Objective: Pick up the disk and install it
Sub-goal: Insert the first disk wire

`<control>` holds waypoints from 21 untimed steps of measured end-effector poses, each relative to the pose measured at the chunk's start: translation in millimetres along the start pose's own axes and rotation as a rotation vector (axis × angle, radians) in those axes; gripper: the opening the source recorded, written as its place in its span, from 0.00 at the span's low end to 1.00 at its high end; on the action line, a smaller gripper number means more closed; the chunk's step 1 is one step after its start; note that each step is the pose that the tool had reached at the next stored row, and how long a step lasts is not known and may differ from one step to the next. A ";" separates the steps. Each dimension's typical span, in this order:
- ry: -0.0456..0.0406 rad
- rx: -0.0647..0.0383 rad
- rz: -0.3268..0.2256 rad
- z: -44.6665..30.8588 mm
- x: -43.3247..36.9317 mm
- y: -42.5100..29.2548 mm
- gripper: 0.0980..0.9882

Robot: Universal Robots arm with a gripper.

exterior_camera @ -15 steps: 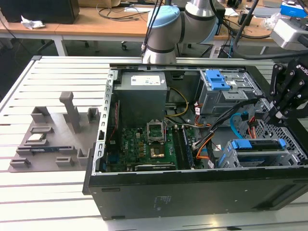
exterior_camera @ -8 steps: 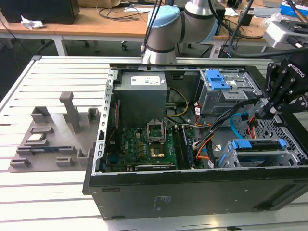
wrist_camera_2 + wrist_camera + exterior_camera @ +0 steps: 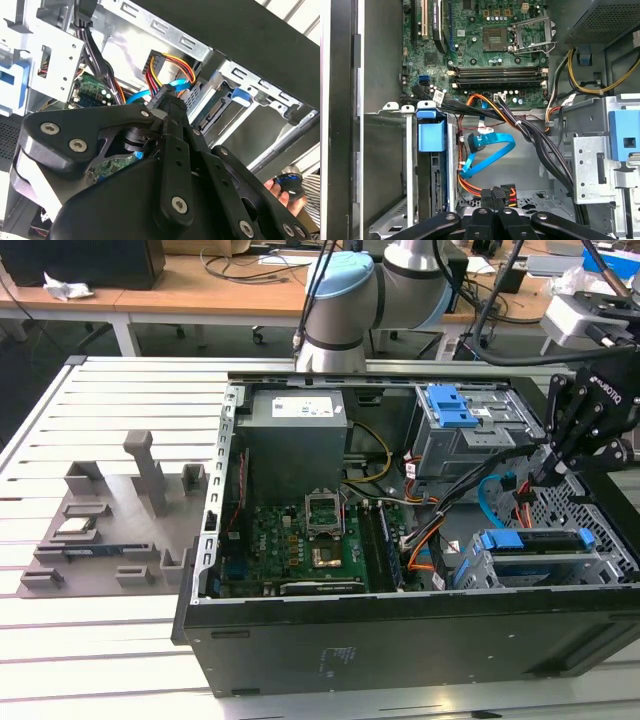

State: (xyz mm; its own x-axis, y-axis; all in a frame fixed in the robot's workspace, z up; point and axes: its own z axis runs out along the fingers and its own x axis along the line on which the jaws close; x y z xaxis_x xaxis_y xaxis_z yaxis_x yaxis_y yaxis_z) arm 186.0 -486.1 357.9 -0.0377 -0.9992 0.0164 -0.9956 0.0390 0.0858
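Disk (image 3: 535,540) w/ blue carrier looks already seated in its cage, my gripper (image 3: 553,472) just above it inside the case (image 3: 400,640), jaws pinched closed beside a black cable plug (image 3: 496,194).

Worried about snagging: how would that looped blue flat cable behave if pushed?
The blue cable likely flexes and springs back, given its loose loop. Thin and flat, probably light; the orange wires beside it could snag it.
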 end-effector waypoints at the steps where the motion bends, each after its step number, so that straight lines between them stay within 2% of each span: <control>1: 0.0001 0.000 0.000 0.0 0.0 0.0 0.01; 4: -0.0001 0.000 0.000 -7.4 -0.9 0.7 0.01; 11: -0.0001 0.000 0.000 -7.5 -0.9 0.7 0.02; 13: -0.0001 0.000 0.000 -7.6 -0.9 0.7 0.15; 14: -0.0002 0.000 0.000 -7.5 -0.9 0.7 0.30; 15: 0.0005 0.000 0.000 -7.7 -1.8 0.7 0.30; 16: 0.0050 0.000 0.001 -7.4 -4.6 0.7 0.30; 18: 0.0306 0.001 0.003 -4.8 -13.3 1.0 0.30; 20: 0.0408 0.001 0.004 -0.2 -13.5 0.5 0.30; 21: 0.0426 0.001 0.004 2.4 -13.5 0.3 0.30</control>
State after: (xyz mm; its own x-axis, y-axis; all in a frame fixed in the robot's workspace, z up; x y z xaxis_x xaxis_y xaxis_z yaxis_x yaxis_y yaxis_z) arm 186.0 -472.6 355.4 -0.0379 -0.9975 0.0592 -0.9955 0.0429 0.0847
